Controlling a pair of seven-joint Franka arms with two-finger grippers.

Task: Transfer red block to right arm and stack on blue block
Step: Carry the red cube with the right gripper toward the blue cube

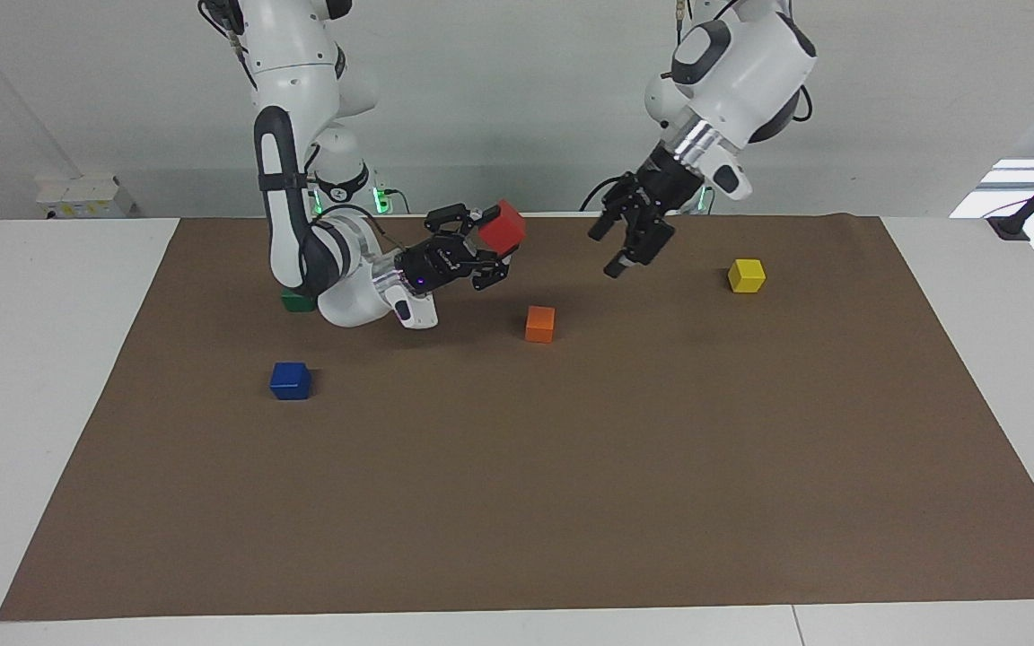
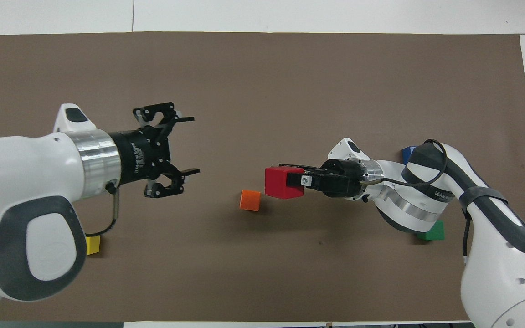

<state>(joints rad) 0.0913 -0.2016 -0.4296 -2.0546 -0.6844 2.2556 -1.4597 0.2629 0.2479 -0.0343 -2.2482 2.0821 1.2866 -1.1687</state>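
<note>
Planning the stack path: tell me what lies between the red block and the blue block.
The right gripper and its arm lie between the held red block and the blue block, shown in the facing view.

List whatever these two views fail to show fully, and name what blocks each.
- blue block: overhead view, only a corner shows past the right arm; whole in the facing view.
- green block: both views, mostly covered by the same arm.
- yellow block: overhead view, partly under the left arm.
- Red block: its gripped faces are covered by the right tool.
</note>
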